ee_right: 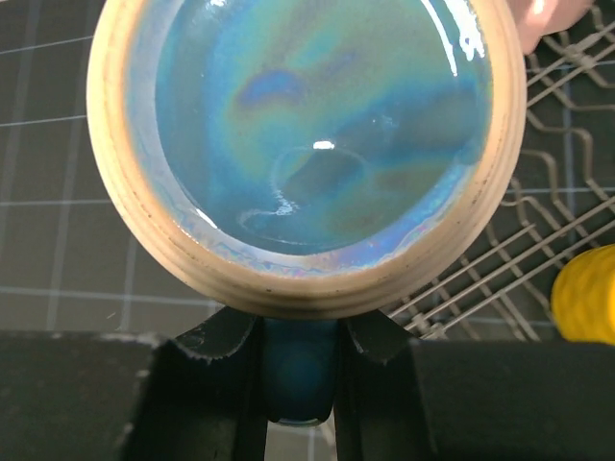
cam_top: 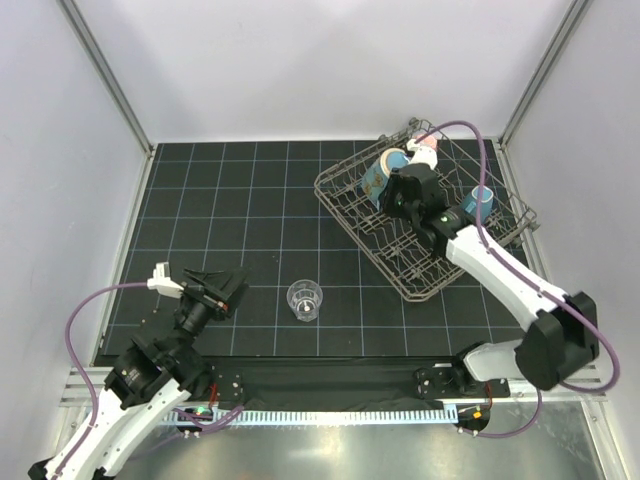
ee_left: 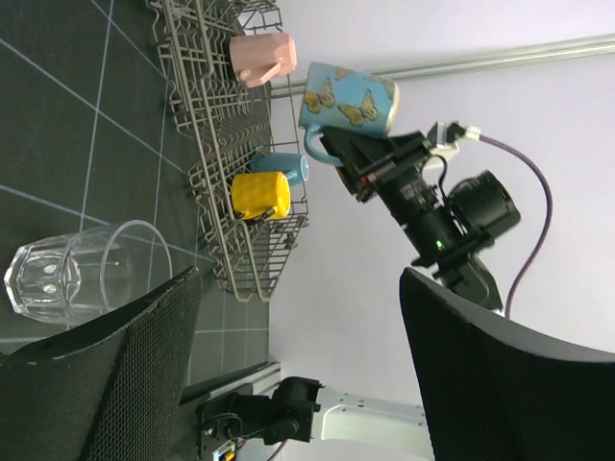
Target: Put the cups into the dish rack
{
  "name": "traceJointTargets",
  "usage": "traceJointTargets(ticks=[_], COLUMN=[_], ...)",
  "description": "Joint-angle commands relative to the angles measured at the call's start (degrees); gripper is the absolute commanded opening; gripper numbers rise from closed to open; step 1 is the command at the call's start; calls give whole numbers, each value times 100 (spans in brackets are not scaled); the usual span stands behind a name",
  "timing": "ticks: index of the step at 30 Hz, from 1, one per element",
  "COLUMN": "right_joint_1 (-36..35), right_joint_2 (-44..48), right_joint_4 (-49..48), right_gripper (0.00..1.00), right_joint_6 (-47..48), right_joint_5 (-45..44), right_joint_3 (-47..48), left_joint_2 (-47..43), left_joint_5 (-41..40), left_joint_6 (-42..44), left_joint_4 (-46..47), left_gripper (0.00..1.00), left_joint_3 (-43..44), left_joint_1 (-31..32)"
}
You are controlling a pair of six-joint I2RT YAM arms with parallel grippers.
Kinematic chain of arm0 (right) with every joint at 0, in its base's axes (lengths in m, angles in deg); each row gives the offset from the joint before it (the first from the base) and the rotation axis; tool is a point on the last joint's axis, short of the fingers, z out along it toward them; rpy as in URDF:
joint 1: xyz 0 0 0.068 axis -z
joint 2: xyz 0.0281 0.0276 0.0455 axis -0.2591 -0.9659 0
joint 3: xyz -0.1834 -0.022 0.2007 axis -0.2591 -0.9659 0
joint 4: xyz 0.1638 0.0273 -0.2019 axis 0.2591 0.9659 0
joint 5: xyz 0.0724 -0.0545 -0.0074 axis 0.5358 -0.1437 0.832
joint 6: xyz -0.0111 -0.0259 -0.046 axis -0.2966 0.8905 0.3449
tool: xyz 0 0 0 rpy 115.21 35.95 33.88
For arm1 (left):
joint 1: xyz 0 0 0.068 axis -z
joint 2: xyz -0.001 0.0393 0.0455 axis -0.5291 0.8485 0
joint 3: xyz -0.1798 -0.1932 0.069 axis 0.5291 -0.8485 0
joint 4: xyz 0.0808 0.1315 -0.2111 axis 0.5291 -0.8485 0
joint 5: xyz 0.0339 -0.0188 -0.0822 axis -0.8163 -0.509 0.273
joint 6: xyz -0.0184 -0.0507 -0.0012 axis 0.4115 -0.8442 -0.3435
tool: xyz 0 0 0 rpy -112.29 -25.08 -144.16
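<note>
Right claw (cam_top: pixel 403 190) pinches blue mug (cam_top: pixel 378 172) by handle, upper right of frame, mug tilted, rack (cam_top: pixel 430 285) directly beneath. Left claw (cam_top: pixel 232 290) wide, nearer glass (cam_top: pixel 305 300).

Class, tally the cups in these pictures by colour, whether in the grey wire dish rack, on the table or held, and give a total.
Blue: 2, the blue butterfly-patterned mug and the plain blue handled mug
Pink: 1, the pink cup
Yellow: 1, the yellow mug
Clear: 1, the clear glass tumbler
Total: 5
</note>
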Motion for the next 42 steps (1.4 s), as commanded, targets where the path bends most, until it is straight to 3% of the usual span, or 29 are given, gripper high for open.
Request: traceJointTargets(ticks=[1,6,17,33,39,42], right_joint_1=[256,484,854,898,907,889], right_joint_2=[-260,-1093,-2396,-3345,-3609,-3557], right_joint_4=[-981,-1421,-2089,-1720,-1114,-1105], right_gripper=[4,4,4,4,17,28], right_joint_6=[495,600,557,495,372,337], right_joint_5=[-661,-1092,-1039,-1057,-1040,-899], right_joint_3=[496,662,1120,1647,1920,1780], left_joint_2=[48,13,-119,-119,-119,-119], left_joint_5=[110,154,119,172,251,321], left_joint_6=[-49,-137,-102,-146,-155,-146], left_joint_4=[-128,-181,-585,-726,-735,-735], left_gripper=[80,80,80,80,80,80], left_joint_3=[124,9,44,44,53,88], left_joint_1=[9,9,0,0,0,9])
